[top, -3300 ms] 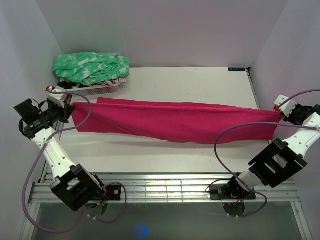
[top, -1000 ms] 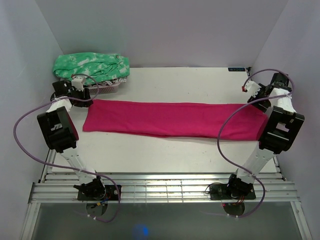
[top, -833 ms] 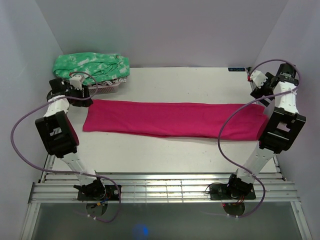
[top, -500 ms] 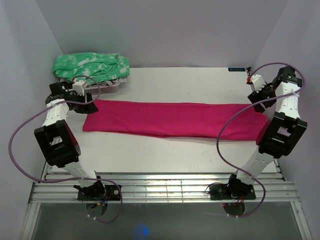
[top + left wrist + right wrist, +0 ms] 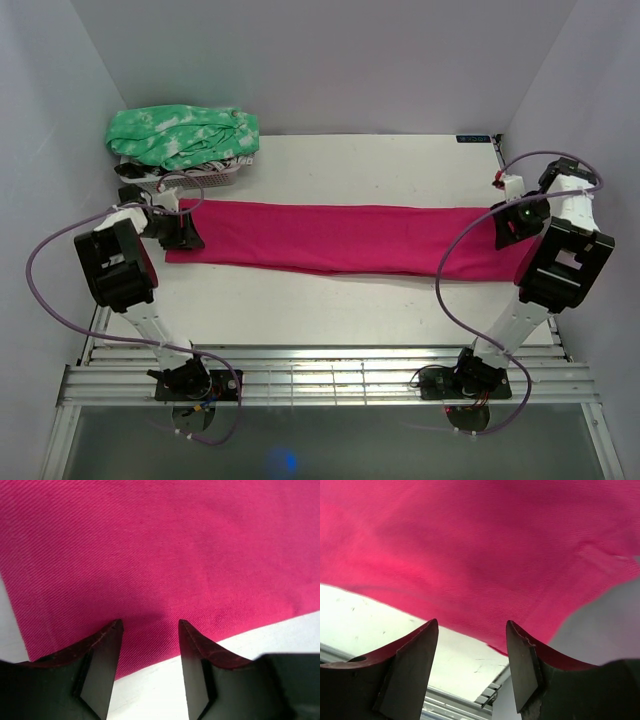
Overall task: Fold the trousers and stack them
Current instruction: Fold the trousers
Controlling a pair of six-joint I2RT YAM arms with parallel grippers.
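The magenta-pink trousers (image 5: 340, 238) lie flat in a long band across the table (image 5: 350, 165), from left edge to right edge. My left gripper (image 5: 186, 232) is low over their left end. In the left wrist view its jaws (image 5: 150, 625) stand open, the tips over the cloth (image 5: 175, 545) just inside its near hem, nothing pinched between them. My right gripper (image 5: 505, 226) hangs over the right end. In the right wrist view it (image 5: 472, 623) is open too, above the edge of the fabric (image 5: 485, 540), holding nothing.
A green-and-white mottled garment (image 5: 185, 135) is heaped on a white basket (image 5: 205, 180) at the back left corner. Grey walls close in the left, back and right sides. A metal rail (image 5: 320, 375) runs along the near edge by the arm bases.
The trousers, earlier stretched between both grippers, now lie flat and released. Both grippers came down from the back corners onto the trouser ends, and their jaws have opened partway.
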